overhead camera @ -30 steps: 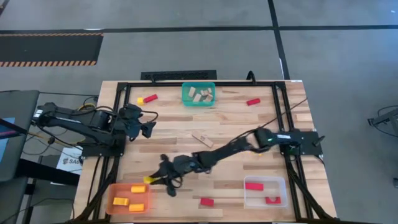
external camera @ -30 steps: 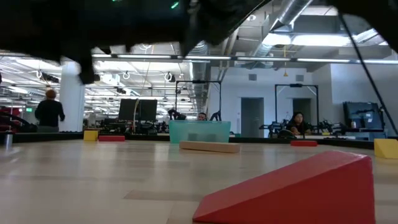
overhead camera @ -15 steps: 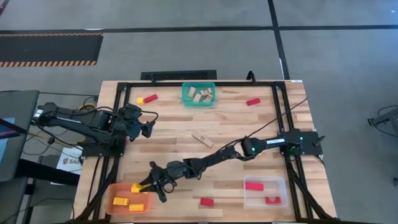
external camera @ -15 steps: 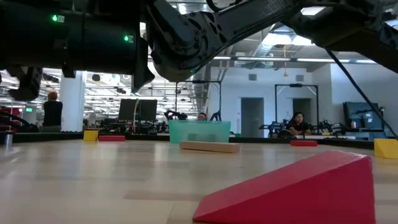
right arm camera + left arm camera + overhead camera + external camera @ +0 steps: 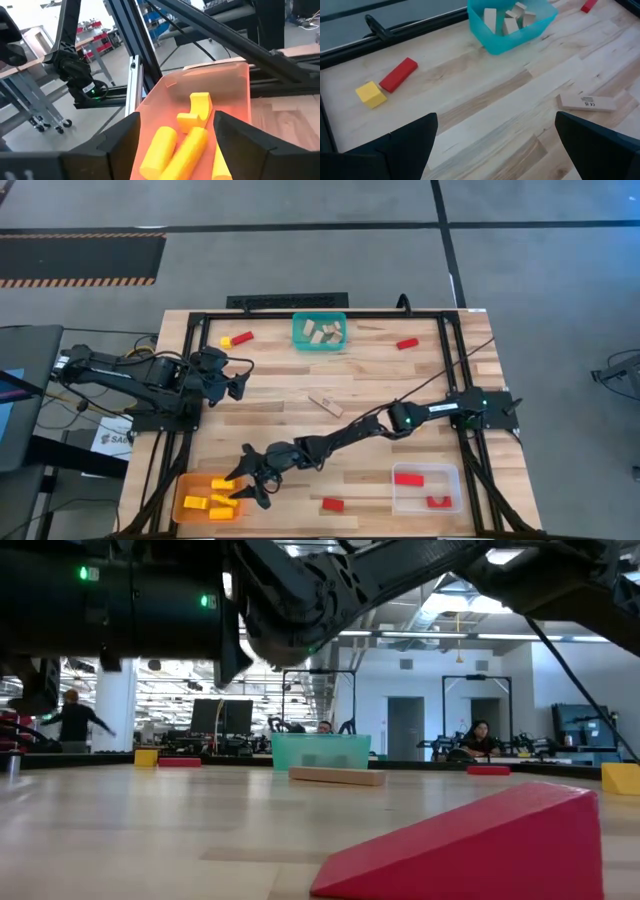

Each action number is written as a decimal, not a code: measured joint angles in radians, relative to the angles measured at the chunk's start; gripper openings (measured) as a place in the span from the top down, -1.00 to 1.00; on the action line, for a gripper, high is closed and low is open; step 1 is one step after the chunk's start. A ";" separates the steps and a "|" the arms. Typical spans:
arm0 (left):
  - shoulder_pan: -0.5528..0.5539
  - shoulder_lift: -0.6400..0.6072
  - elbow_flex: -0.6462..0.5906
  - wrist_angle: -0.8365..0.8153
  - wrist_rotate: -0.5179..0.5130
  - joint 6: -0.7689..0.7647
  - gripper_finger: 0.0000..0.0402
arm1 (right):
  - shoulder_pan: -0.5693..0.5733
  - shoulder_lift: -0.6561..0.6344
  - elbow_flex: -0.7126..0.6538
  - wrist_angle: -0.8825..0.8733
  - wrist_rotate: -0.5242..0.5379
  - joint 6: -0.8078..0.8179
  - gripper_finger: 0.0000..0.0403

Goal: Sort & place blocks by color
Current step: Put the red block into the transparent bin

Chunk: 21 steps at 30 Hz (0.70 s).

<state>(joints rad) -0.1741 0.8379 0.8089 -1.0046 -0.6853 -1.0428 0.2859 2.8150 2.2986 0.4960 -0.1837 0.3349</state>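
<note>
My right gripper (image 5: 240, 485) (image 5: 176, 150) hangs open over the right end of the orange bin (image 5: 190, 490) at the near left corner. Nothing sits between its fingers. Several yellow blocks (image 5: 192, 120) lie on the bin floor below it. My left gripper (image 5: 238, 382) (image 5: 495, 150) waits open at the table's left side, holding nothing. On the bare table lie a yellow cube (image 5: 370, 94) beside a red bar (image 5: 398, 74) at the far left. A tan bar (image 5: 325, 404) lies flat mid-table, a red block (image 5: 406, 343) at the far right and a red wedge (image 5: 332, 504) (image 5: 460, 845) near the front edge.
A teal bin (image 5: 320, 330) (image 5: 512, 22) with tan blocks stands at the far middle. A clear bin (image 5: 450, 488) at the near right holds two red blocks. A black frame (image 5: 300, 313) runs round the table. People show in the room behind.
My right gripper has carried a yellow block toward the table's near left corner, over the orange bin. There it has opened and let go. The block now lies in the bin with the other yellow ones.
</note>
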 joint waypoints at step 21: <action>0.460 0.065 0.000 0.008 0.193 0.164 -0.95 | -0.100 -0.661 0.001 -1.794 0.190 -0.298 -0.35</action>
<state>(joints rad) 0.2857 0.9027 0.8085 -0.9969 -0.4928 -0.8790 0.1863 2.1536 2.2993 -1.2979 0.0068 0.0369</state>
